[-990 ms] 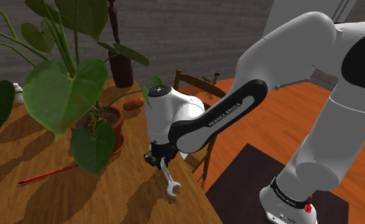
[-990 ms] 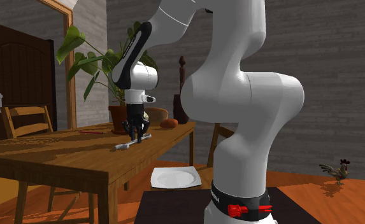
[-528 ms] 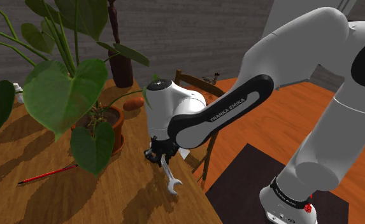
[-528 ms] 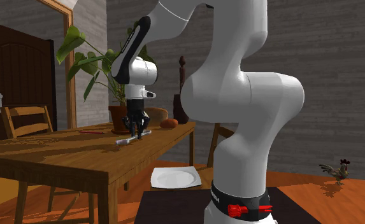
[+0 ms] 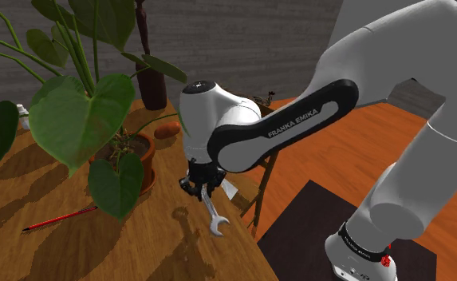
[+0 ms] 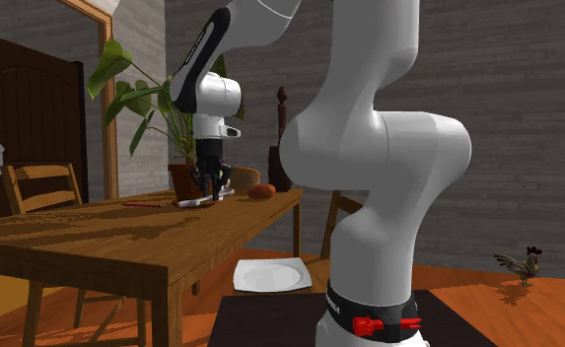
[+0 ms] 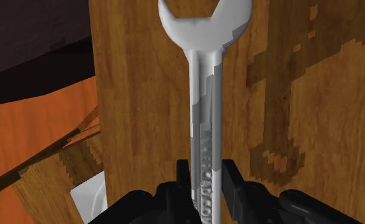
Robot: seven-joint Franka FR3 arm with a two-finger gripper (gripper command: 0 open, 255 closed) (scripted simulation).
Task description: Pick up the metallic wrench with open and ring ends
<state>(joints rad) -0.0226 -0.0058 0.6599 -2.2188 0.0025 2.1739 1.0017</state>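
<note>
Wrench clamped in hand.
Held just above wooden bench, open end farthest from hand, near potted plant.

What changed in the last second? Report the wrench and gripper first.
The gripper rose, lifting the wrench higher and clear of the table; the wrench's shadow now lies apart from it. The fingers stayed shut on the shank throughout. The red pencil and the potted plant did not move.
</note>
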